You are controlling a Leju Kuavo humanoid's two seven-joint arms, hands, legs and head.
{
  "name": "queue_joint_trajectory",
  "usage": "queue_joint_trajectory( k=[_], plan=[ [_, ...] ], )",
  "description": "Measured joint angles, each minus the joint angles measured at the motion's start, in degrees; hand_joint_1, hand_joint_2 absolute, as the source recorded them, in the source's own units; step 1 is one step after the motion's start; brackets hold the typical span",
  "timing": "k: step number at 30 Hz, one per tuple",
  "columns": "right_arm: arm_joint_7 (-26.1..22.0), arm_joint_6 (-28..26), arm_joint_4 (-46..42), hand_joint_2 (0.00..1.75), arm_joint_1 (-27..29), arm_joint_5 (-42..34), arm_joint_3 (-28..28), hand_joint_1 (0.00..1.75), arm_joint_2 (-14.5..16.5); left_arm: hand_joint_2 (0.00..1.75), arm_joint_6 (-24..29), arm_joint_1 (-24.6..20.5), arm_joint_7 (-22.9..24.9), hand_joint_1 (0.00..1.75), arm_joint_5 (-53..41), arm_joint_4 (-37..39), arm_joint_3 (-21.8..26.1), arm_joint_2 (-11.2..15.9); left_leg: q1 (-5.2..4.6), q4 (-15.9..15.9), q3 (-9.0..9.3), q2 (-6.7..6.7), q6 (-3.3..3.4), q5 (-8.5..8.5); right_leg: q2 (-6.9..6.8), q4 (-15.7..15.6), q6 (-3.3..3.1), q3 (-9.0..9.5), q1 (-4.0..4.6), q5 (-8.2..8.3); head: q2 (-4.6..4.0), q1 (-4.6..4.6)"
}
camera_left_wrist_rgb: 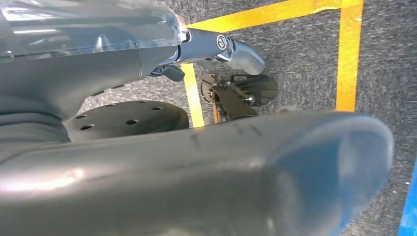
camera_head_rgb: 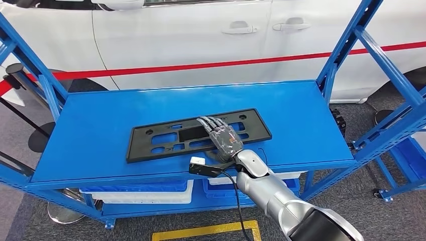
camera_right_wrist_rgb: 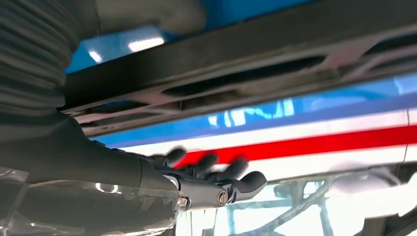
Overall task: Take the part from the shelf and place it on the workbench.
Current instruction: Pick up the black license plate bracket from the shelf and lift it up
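Note:
The part is a flat black plastic plate (camera_head_rgb: pixel 161 138) with several cut-outs, lying lengthwise on the blue shelf (camera_head_rgb: pixel 100 115) near its front edge. My right hand (camera_head_rgb: pixel 223 138) reaches over the plate's right half from the front, fingers stretched out over it. In the right wrist view the dark fingers (camera_right_wrist_rgb: pixel 211 167) hover apart from the plate (camera_right_wrist_rgb: pixel 246 49), while the grey thumb (camera_right_wrist_rgb: pixel 157 14) sits on the plate's other side by the blue surface. Nothing is gripped. My left hand (camera_left_wrist_rgb: pixel 147 162) hangs over the floor, holding nothing, with its thumb apart from an outstretched finger.
Blue slanted uprights (camera_head_rgb: pixel 346 45) frame the shelf on both sides. Blue and white bins (camera_head_rgb: pixel 145 191) sit on the lower level. A white car (camera_head_rgb: pixel 201 35) beyond a red barrier belt stands right behind. Yellow tape (camera_head_rgb: pixel 206 231) marks the grey carpet below me.

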Motion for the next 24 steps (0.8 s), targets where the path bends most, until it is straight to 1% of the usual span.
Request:
queue_joint_trajectory(
  k=[1, 2, 3, 5, 6, 7, 8, 10, 11, 12, 13, 14, 15, 16, 17, 18, 19, 21, 22, 23, 24],
  plan=[
    [-0.07, -0.24, 0.02, 1.75, -0.05, -0.18, -0.28, 1.58, -0.02, 0.0, -0.04, -0.02, -0.04, 0.0, 0.05, 0.0, 0.0, 0.0, -0.08, 0.2, -0.06, -0.04, -0.26, -0.15, 0.01, -3.25, -0.21, 1.49, 0.04, 1.14, 0.0, -0.02],
    [-0.12, -0.41, 0.04, 1.75, -0.08, -0.31, -0.49, 1.54, -0.04, 0.0, -0.07, -0.03, -0.07, 0.0, 0.05, 0.0, 0.0, 0.0, -0.17, 0.32, -0.16, -0.06, -0.51, -0.25, 0.03, -5.1, -0.42, 2.29, 0.12, 1.52, 0.0, -0.04],
    [-0.27, -0.52, 0.12, 1.75, -0.08, -0.43, -0.67, 1.5, -0.09, 0.0, -0.09, -0.01, -0.09, 0.0, 0.06, 0.0, 0.0, 0.0, -0.21, 0.34, -0.24, -0.06, -0.82, -0.28, 0.1, -5.67, -0.71, 2.44, 0.28, 1.32, 0.0, -0.07],
    [-0.7, -0.56, 0.29, 1.75, -0.07, -0.65, -1.05, 1.43, -0.18, 0.0, -0.14, 0.04, -0.09, 0.0, 0.08, 0.0, 0.0, -0.01, -0.09, 0.34, -0.3, -0.04, -1.48, -0.41, 0.15, -6.0, -1.38, 2.4, 0.35, 1.53, 0.0, -0.08],
    [-0.89, -0.56, 0.36, 1.75, -0.1, -0.81, -1.28, 1.4, -0.22, 0.0, -0.15, 0.07, -0.1, 0.0, 0.11, 0.0, 0.0, -0.01, 0.0, 0.87, -0.5, -0.02, -1.82, -0.89, 0.14, -6.19, -1.75, 2.48, 0.31, 1.64, 0.0, -0.07],
    [-1.0, -0.56, 0.38, 1.75, -0.16, -0.94, -1.5, 1.4, -0.23, 0.0, -0.16, 0.07, -0.11, 0.0, 0.15, 0.0, 0.0, -0.02, 0.05, 2.52, -1.22, 0.0, -2.1, -2.01, 0.08, -6.37, -2.06, 2.55, 0.2, 1.76, 0.0, -0.08],
    [-1.07, -0.56, 0.39, 1.75, -0.2, -1.08, -1.67, 1.36, -0.23, 0.0, -0.16, 0.08, -0.14, 0.0, 0.19, 0.0, 0.0, -0.02, 0.11, 5.15, -2.41, 0.03, -2.34, -3.56, 0.02, -6.48, -2.29, 2.61, 0.12, 1.81, 0.0, -0.1],
    [-1.22, -0.58, 0.42, 1.75, -0.25, -1.32, -1.98, 1.26, -0.26, 0.0, -0.15, 0.25, -0.31, 0.0, 0.26, 0.0, 0.0, -0.02, 0.15, 13.21, -6.15, 0.04, -2.69, -7.18, -0.06, -6.46, -2.56, 2.6, 0.2, 1.77, 0.0, -0.13],
    [-1.38, -0.61, 0.45, 1.75, -0.25, -1.44, -2.13, 1.2, -0.28, 0.0, -0.14, 0.4, -0.44, 0.0, 0.31, 0.0, 0.0, -0.02, 0.16, 16.12, -7.57, 0.04, -2.75, -7.97, -0.07, -6.43, -2.61, 2.61, 0.25, 1.75, 0.0, -0.13],
    [-1.58, -0.63, 0.47, 1.75, -0.25, -1.57, -2.28, 1.19, -0.32, 0.0, -0.14, 0.54, -0.61, 0.0, 0.37, 0.0, 0.0, -0.02, 0.16, 17.33, -8.22, 0.04, -2.74, -7.79, -0.06, -6.39, -2.63, 2.63, 0.29, 1.72, 0.0, -0.13],
    [-1.77, -0.66, 0.49, 1.75, -0.25, -1.68, -2.42, 1.18, -0.36, 0.0, -0.14, 0.63, -0.77, 0.0, 0.42, 0.0, 0.0, -0.02, 0.16, 15.87, -7.6, 0.04, -2.65, -6.41, -0.03, -6.36, -2.63, 2.7, 0.3, 1.69, 0.0, -0.13],
    [-1.9, -0.67, 0.49, 1.75, -0.25, -1.82, -2.56, 1.17, -0.4, 0.0, -0.13, 0.66, -0.94, 0.0, 0.5, 0.0, 0.0, -0.02, 0.15, 12.18, -5.87, 0.05, -2.48, -4.22, 0.01, -6.34, -2.59, 2.8, 0.31, 1.65, 0.0, -0.13],
    [-1.98, -0.68, 0.49, 1.75, -0.26, -1.97, -2.74, 1.17, -0.44, 0.0, -0.12, 0.64, -1.1, 0.0, 0.58, 0.0, 0.0, -0.01, 0.12, 7.76, -3.76, 0.06, -2.23, -2.31, 0.05, -6.31, -2.49, 2.89, 0.34, 1.6, 0.0, -0.12],
    [-1.99, -0.69, 0.49, 1.75, -0.28, -2.13, -2.94, 1.16, -0.52, 0.0, -0.11, 0.6, -1.25, 0.0, 0.67, 0.0, 0.0, -0.01, 0.01, 3.93, -1.91, 0.06, -1.94, -0.94, 0.09, -6.27, -2.31, 2.89, 0.42, 1.56, 0.0, -0.11],
    [-2.0, -0.69, 0.5, 1.75, -0.29, -2.28, -3.14, 1.15, -0.64, 0.0, -0.1, 0.58, -1.4, 0.0, 0.75, 0.0, 0.0, -0.01, -0.11, 1.37, -0.7, 0.05, -1.65, -0.23, 0.11, -6.24, -2.06, 2.85, 0.49, 1.56, 0.0, -0.09],
    [-2.01, -0.71, 0.5, 1.75, -0.31, -2.39, -3.32, 1.15, -0.8, 0.0, -0.09, 0.6, -1.53, 0.0, 0.8, 0.0, 0.0, -0.01, -0.26, 0.37, -0.27, 0.03, -1.4, -0.23, 0.12, -6.26, -1.78, 2.79, 0.54, 1.61, 0.0, -0.07],
    [-2.02, -0.74, 0.51, 1.75, -0.32, -2.46, -3.46, 1.16, -0.97, 0.0, -0.09, 0.64, -1.66, 0.0, 0.83, 0.0, 0.0, -0.01, -0.37, 0.22, -0.24, 0.01, -1.15, -0.21, 0.13, -6.34, -1.47, 2.75, 0.55, 1.71, -0.01, -0.07],
    [-2.04, -0.84, 0.52, 1.75, -0.32, -2.53, -3.66, 1.2, -1.37, 0.0, -0.1, 0.69, -1.87, 0.0, 0.85, 0.0, 0.0, -0.01, -0.15, -0.16, -0.14, 0.08, -0.47, 0.14, 0.13, -6.13, -0.82, 2.66, 0.49, 1.42, -0.01, -0.05],
    [-2.07, -0.88, 0.54, 1.75, -0.32, -2.58, -3.78, 1.24, -1.61, 0.0, -0.1, 0.63, -1.96, 0.0, 0.85, 0.0, 0.01, -0.02, -0.02, -0.4, -0.11, 0.13, -0.09, 0.34, 0.12, -4.77, -0.53, 2.07, 0.45, 0.41, -0.01, -0.04],
    [-2.1, -0.91, 0.57, 1.75, -0.3, -2.64, -3.89, 1.32, -1.87, 0.0, -0.12, 0.56, -2.02, 0.0, 0.84, 0.0, 0.01, -0.03, 0.11, -0.59, -0.09, 0.18, 0.22, 0.52, 0.11, -2.37, -0.26, 0.97, 0.41, -1.13, 0.0, -0.02],
    [-2.19, -0.94, 0.63, 1.75, -0.24, -2.72, -3.98, 1.41, -2.14, 0.0, -0.15, 0.52, -2.06, 0.0, 0.84, 0.0, 0.01, -0.04, 0.09, -0.62, -0.18, 0.18, 0.39, 0.58, 0.09, 1.2, -0.07, -0.67, 0.34, -3.1, 0.0, 0.0]
  ],
)
